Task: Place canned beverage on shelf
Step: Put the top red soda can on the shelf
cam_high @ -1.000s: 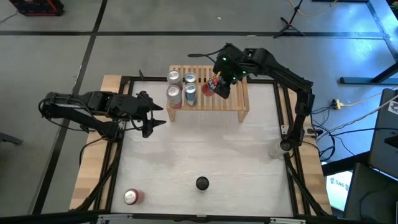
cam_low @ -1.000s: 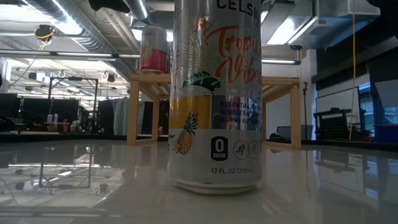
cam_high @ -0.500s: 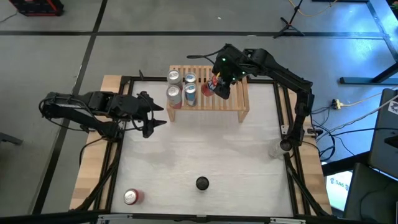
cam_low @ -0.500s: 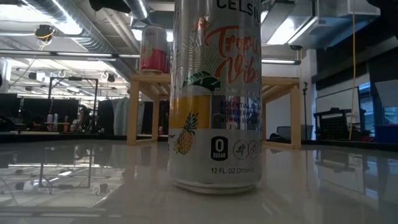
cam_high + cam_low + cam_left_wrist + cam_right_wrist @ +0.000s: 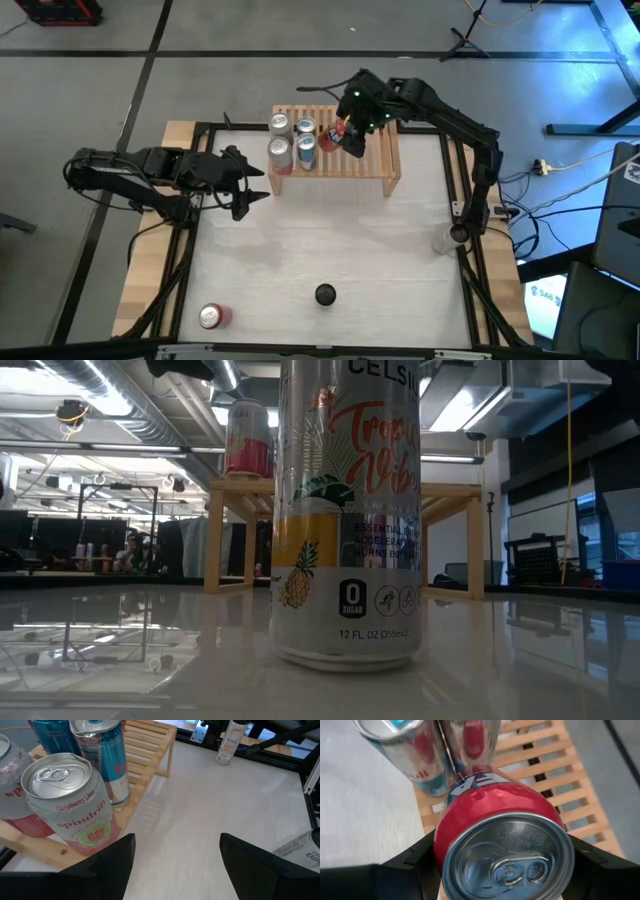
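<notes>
The shelf [image 5: 345, 158], a low light-wood slatted rack, stands at the table's far edge. Several cans [image 5: 292, 138] stand upright on its left part. My right gripper [image 5: 345, 133] hangs over the shelf's middle, shut on a red can [image 5: 490, 815] just right of those cans. My left gripper [image 5: 247, 186] hovers open over the table to the left of the shelf. Nothing is between its fingers [image 5: 107, 865]. In the left wrist view a Spindrift can [image 5: 67, 805] stands on the shelf's near corner. My right gripper pinches the red can's side wall just below its top rim [image 5: 442, 851], one finger [image 5: 415, 862] on each side. The fingers come slanting down from the table's right. The can is tilted, top toward the wrist, bottom end close over the slats. Whether it touches them I cannot tell.
A tall Celsius can [image 5: 348, 510] stands on the table near the front edge [image 5: 326, 294]. A red can [image 5: 211, 316] sits at the near left corner. A white can [image 5: 445, 240] stands by the right arm's base. The shelf's right half [image 5: 380, 150] is bare slats.
My right gripper has turned a little at the wrist and carried the red can slightly toward the standing cans and the shelf's far side. The can stays tilted in the hold.
</notes>
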`<action>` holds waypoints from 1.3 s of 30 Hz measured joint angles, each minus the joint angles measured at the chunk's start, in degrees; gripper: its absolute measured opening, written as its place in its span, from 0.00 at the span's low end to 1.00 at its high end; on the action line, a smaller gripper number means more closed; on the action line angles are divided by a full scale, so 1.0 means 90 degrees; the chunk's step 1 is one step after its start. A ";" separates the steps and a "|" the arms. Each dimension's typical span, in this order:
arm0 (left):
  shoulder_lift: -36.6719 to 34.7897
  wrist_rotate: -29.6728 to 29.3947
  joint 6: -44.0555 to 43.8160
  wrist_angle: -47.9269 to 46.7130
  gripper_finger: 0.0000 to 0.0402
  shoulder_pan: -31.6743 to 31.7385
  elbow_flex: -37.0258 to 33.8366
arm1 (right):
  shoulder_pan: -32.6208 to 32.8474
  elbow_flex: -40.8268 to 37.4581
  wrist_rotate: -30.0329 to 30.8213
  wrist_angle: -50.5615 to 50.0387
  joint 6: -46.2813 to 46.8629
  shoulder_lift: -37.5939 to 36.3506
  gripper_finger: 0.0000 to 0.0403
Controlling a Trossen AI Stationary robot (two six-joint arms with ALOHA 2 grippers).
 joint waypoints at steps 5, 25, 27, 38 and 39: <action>0.0000 -0.0008 -0.0041 0.0012 0.70 -0.0002 0.0000 | 0.0000 -0.0007 0.0180 -0.0436 -0.0178 0.0287 0.68; 0.0000 -0.0007 -0.0146 0.0012 0.70 -0.0005 0.0000 | 0.0000 -0.0005 0.0328 -0.0411 -0.0223 0.0351 0.73; 0.0000 -0.0007 -0.0146 0.0012 0.70 -0.0005 0.0000 | 0.0000 -0.0030 0.0328 -0.0400 -0.0226 0.0396 0.72; 0.0000 -0.0005 -0.0148 0.0019 0.70 -0.0005 0.0000 | 0.0005 -0.0056 0.0333 -0.0101 -0.0567 0.0462 0.80; 0.0000 -0.0005 -0.0148 0.0019 0.70 -0.0005 0.0000 | 0.0005 -0.0056 0.0348 -0.0061 -0.0582 0.0469 0.81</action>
